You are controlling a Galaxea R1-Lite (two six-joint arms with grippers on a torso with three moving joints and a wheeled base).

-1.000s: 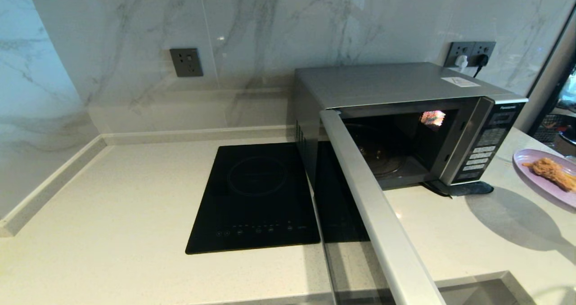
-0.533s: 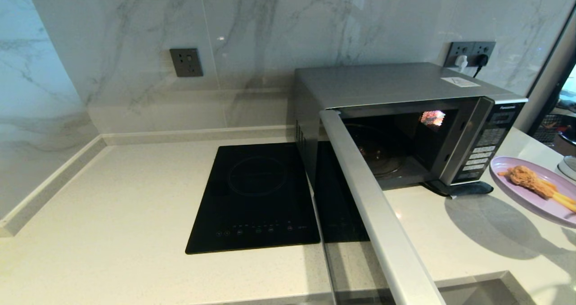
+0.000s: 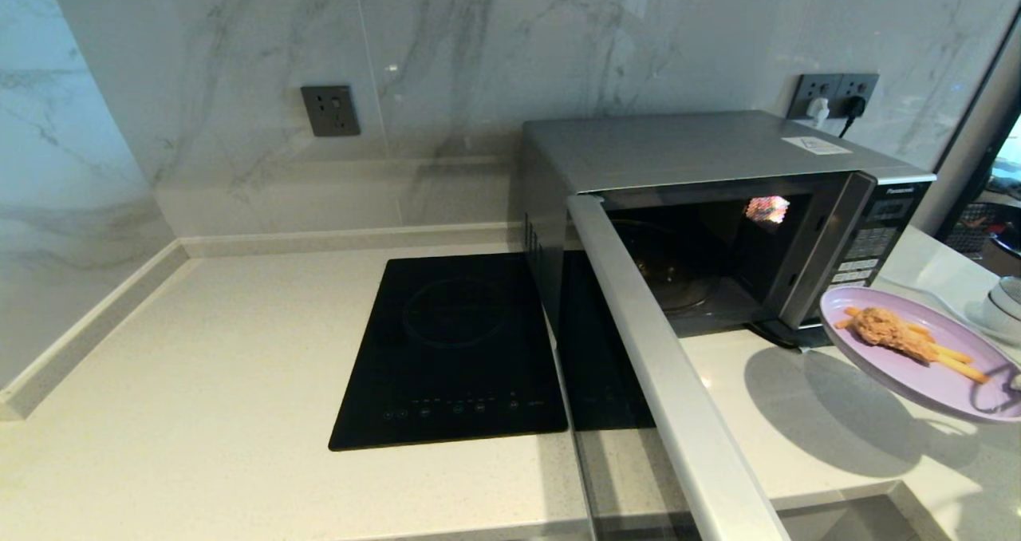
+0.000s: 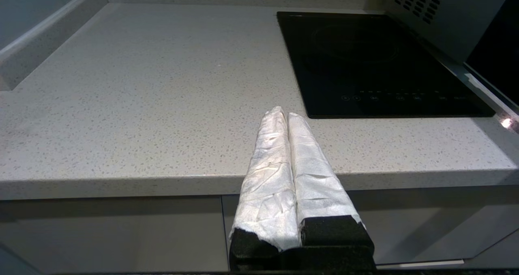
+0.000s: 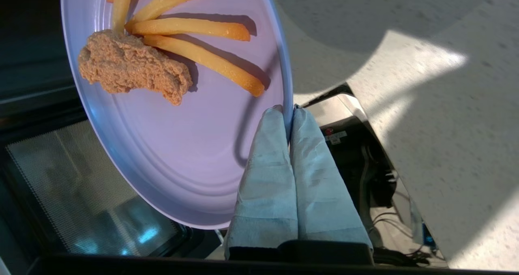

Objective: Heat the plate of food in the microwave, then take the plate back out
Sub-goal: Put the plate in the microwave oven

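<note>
The lilac plate of food (image 3: 917,365) hangs above the counter at the right, just in front of the microwave's button panel. It carries a golden-brown fried piece (image 5: 134,66) and several fries (image 5: 202,56). My right gripper (image 5: 288,109) is shut on the plate's (image 5: 178,145) rim, one finger on each side. The silver microwave (image 3: 702,146) stands with its door (image 3: 662,365) swung wide open toward me, and its dark cavity holds no plate. My left gripper (image 4: 284,112) is shut on nothing, well above the counter's height by its front edge, left of the hob.
A black induction hob (image 3: 455,349) lies flush in the pale counter (image 3: 199,365) left of the microwave. The open door juts out over the counter's front edge. White dishes (image 3: 1003,302) sit at the far right. Wall sockets (image 3: 833,94) are behind the microwave.
The plate has moved left and nearer to me in my right gripper, coming further into the head view in front of the button panel. The left arm has stayed still.
</note>
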